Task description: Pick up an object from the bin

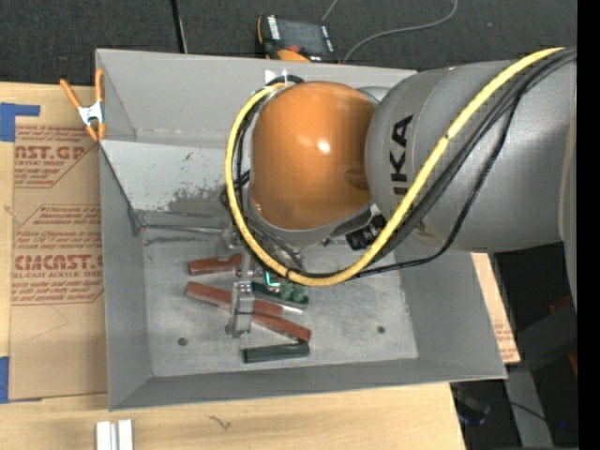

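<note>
So, the big grey KUKA arm (487,157) comes in from the right, and its glossy orange dome-shaped cover (305,153) hangs over the middle of the grey metal bin (375,312). Below the dome, the thin metal pincer (241,315) pokes down to the bin floor, left of centre. Honestly, I cannot tell whether it's apart or together: it's a narrow bit of metal against clutter, and nothing is clearly clamped in it.

It's sitting over a small scatter of flat bars. A short reddish-brown bar (214,265) lies just above and left of the pincer, nearly level. A second reddish-brown bar (208,294) lies right beside the pincer on the left, slanting down toward the right. A third reddish-brown bar (281,325) carries on along much the same slant on the right side — the tip looks to come down just between those two. Can't say if they're two pieces or one long one crossed by the pincer.

Just below the third bar lies a dark greenish-black bar (275,352), near the bin's lower wall. A small green boxy piece (292,294) sits under the dome's edge, just right of the pincer. A yellow cable (232,157) loops round the dome and along the arm.
</note>
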Tool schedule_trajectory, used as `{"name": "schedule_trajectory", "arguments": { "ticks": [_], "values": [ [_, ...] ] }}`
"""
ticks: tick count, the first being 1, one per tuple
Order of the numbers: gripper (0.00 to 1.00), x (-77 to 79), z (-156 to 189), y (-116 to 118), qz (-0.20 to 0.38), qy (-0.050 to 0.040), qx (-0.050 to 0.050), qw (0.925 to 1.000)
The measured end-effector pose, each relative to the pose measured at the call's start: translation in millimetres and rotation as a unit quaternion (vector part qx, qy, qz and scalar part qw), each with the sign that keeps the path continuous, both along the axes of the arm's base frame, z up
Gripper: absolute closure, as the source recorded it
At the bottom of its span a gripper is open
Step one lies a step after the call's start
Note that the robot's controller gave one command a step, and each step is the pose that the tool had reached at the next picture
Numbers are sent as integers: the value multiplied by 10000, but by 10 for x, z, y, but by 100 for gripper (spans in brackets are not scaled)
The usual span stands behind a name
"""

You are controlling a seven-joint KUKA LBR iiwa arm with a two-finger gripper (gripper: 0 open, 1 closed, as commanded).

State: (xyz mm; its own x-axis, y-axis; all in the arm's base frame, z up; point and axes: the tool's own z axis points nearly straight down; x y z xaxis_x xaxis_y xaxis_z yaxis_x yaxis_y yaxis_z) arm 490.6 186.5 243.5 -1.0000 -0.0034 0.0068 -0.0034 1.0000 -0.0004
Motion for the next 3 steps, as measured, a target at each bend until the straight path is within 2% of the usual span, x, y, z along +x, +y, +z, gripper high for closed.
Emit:
{"name": "schedule_trajectory", "arguments": {
  "ticks": [1, 2, 3],
  "values": [
    [0, 531, -1756, -409, 679, -83, 19, 9977],
    [100, 521, -1724, -399, 682, -54, 18, 9977],
    [100, 664, -202, -529, 2271, -75, 10, 9738]
  ]
}}
